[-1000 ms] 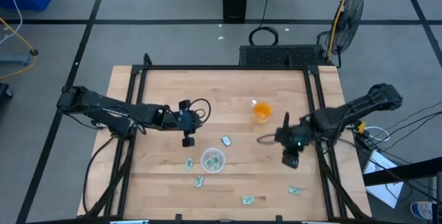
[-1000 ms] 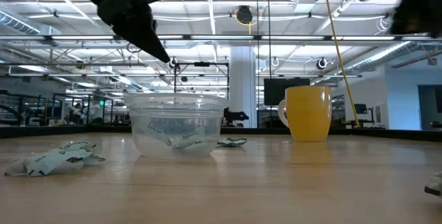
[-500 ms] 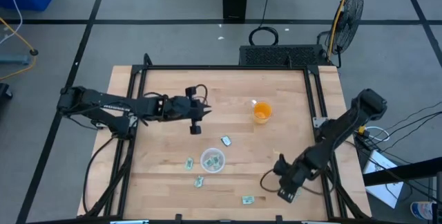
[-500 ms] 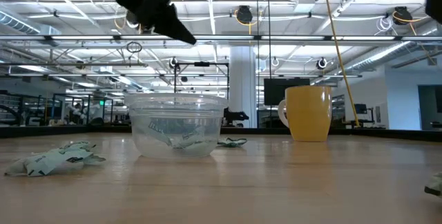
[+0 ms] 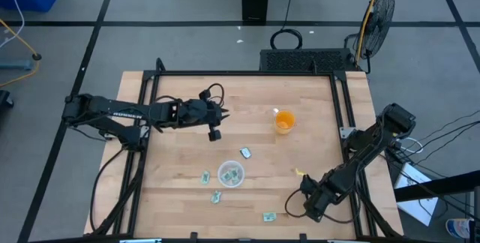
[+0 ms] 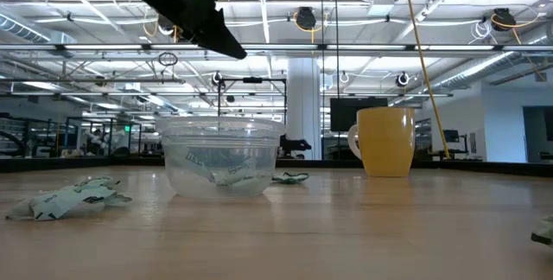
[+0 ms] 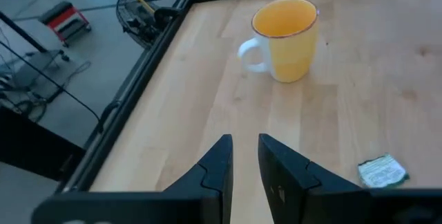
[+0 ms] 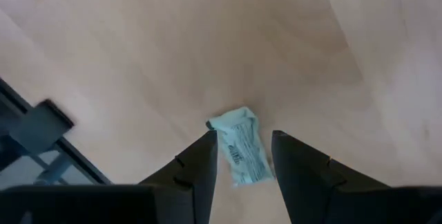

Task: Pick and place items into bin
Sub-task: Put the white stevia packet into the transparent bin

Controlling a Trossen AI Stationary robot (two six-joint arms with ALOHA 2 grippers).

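Note:
The clear bin [image 5: 231, 173] [image 6: 220, 156] stands on the table with a few green-and-white packets inside. Other packets lie flat around it [image 5: 245, 152] [image 5: 205, 177] [image 5: 216, 196] [image 5: 269, 216]. My right gripper [image 5: 313, 209] [image 8: 245, 144] is open and low over the near right part of the table, one finger on each side of a packet [image 8: 242, 149] that lies on the wood. My left gripper [image 5: 215, 133] [image 7: 245, 148] hangs in the air beyond the bin, open by a narrow gap and holding nothing.
An orange cup [image 5: 284, 122] [image 7: 284, 39] stands on the far right part of the table, with one packet [image 7: 381, 171] on the wood nearer than it. A black frame [image 5: 341, 115] runs round the table's edges. A packet lies between bin and cup.
My left gripper has moved toward the far edge and a little to the right. My right arm has swung from mid-right toward the near edge and come down over the packet there. No packet on the table has moved.

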